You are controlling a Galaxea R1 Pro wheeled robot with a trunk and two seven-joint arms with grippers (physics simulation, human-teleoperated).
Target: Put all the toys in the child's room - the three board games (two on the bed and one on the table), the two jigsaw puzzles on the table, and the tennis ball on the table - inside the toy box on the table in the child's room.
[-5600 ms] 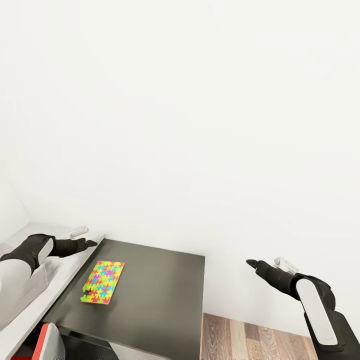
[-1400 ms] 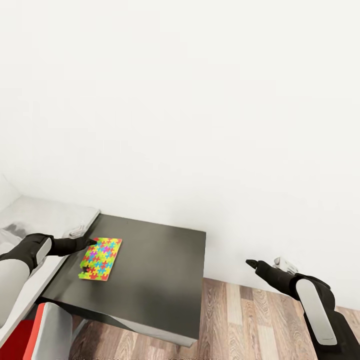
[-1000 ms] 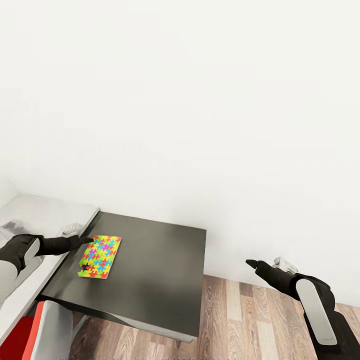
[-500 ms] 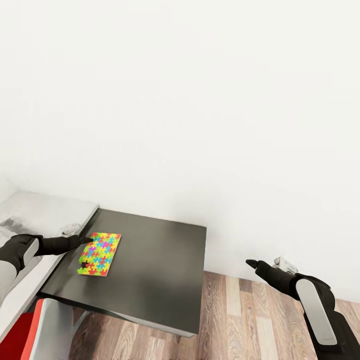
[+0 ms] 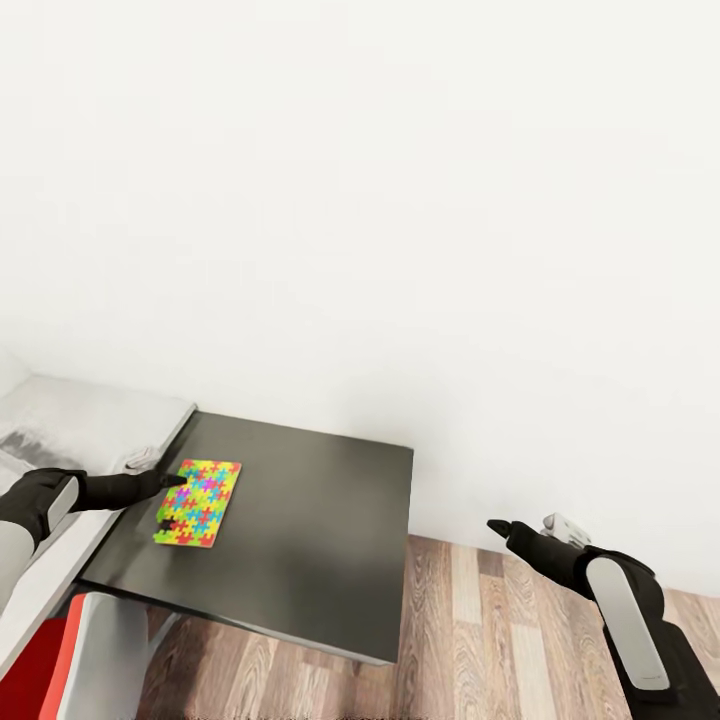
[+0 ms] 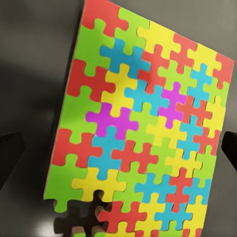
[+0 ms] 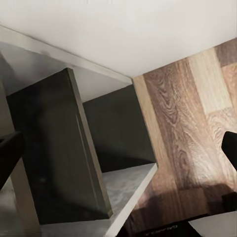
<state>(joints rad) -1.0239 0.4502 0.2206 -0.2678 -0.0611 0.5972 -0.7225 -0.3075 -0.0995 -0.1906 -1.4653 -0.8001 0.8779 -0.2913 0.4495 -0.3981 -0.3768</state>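
The jigsaw puzzle (image 5: 197,489) shows interlocking red, yellow, green, blue and magenta pieces on the dark-grey bench (image 5: 310,530), beside brown wood-plank floor (image 5: 480,640) and white wall (image 5: 400,200).

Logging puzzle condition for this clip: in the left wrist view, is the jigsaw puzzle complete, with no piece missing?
No, the jigsaw puzzle has a piece-shaped gap along one edge where the dark table shows through.

My head camera looks forward and down at the dark corner section of the table (image 5: 300,540), set against the white wall (image 5: 400,200), with wood floor (image 5: 480,640) past the table's right edge. My left wrist camera hangs very close over the jigsaw puzzle (image 6: 143,128), facing down; both views share that puzzle (image 5: 197,489) near the table's left edge. My right wrist camera looks down at the floor (image 7: 187,128) and the table's underside.
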